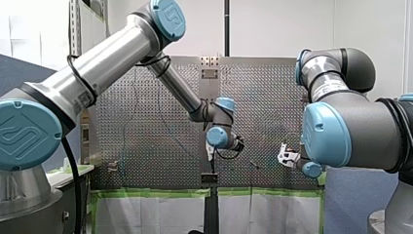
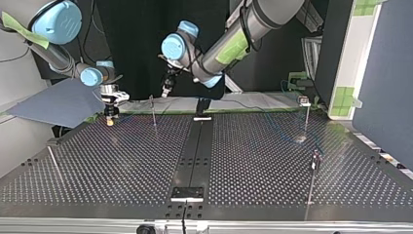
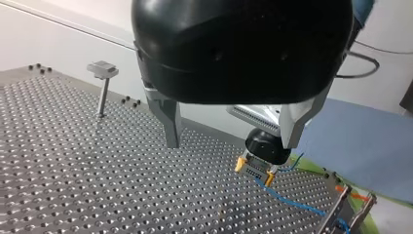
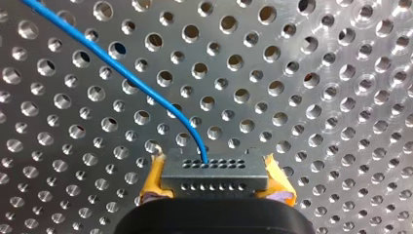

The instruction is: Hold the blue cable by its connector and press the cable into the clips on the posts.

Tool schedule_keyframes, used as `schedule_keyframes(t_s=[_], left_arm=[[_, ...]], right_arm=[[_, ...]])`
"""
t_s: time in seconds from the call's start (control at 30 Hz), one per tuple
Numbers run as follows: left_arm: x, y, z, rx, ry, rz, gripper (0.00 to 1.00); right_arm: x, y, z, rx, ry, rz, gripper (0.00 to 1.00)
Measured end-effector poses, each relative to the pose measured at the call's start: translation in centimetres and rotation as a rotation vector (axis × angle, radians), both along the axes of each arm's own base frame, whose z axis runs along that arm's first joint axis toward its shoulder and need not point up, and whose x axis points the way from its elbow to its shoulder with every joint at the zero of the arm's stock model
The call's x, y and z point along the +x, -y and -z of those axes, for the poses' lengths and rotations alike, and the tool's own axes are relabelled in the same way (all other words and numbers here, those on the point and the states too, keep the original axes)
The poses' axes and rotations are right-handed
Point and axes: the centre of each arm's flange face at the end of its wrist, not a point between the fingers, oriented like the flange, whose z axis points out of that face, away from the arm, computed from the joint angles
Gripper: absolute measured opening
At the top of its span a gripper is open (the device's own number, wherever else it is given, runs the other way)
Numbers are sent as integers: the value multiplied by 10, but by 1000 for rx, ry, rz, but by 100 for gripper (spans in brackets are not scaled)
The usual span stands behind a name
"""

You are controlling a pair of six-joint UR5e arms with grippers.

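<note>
Perforated metal tabletop [image 2: 253, 161] under both arms. The blue cable [image 4: 122, 68] enters a grey connector [image 4: 214, 168], held low over the tabletop near its far left corner in the top view. My right gripper [image 2: 110, 120] clamps the connector between yellow pads [image 4: 153, 179]. My left gripper [image 3: 230, 142] hangs nearby, fingers wide apart, holding nothing. Thin posts [image 2: 153, 111] stand near the edges.

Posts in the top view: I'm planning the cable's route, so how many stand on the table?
4, placed by the top view's sides: a back-left post, a back-right post, a near-right post and a thin near-left post. The arms may hide others.
</note>
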Motion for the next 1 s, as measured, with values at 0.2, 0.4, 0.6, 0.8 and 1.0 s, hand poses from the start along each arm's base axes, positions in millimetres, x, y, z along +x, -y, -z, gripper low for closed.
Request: schedule_keyframes(t_s=[0.2, 0.4, 0.6, 0.8, 1.0], left_arm=[[-13, -12, -14, -18, -17, -20, 100], [-24, -22, -27, -19, -18, -23, 100], [-36, -34, -40, -19, -18, -24, 100], [-48, -47, -53, -19, -18, -26, 100], [-59, -64, -66, -13, -13, -51, 100]], right_arm=[[0, 0, 0, 0, -1, -1, 0], [1, 0, 0, 1, -2, -2, 0], [1, 0, -1, 1, -2, -8, 0], [0, 0, -2, 1, -2, -16, 0], [1, 2, -11, -7, -2, -23, 0]])
